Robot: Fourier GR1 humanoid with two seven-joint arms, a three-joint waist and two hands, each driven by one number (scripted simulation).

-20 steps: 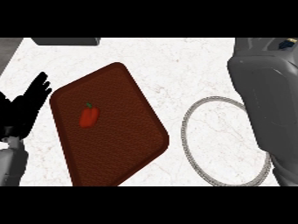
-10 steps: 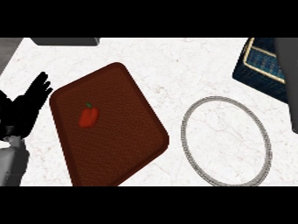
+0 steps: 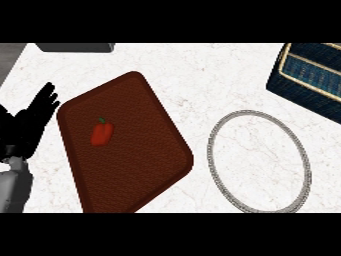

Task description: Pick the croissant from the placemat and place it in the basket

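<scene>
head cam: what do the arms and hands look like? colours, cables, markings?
Only the left arm shows. The left hand is plain black, fingers and thumb alike. Its forearm is a smooth grey shell. No cables visible, but a dark logo-like marking on the forearm. The right hand is out of view.

Matt, woven brown placemat (image 3: 136, 160) on a smooth white marble-veined counter (image 3: 202, 75); dark blue basket (image 3: 317, 82) of coarse wicker weave; left hand (image 3: 21, 125) in matt black.
</scene>
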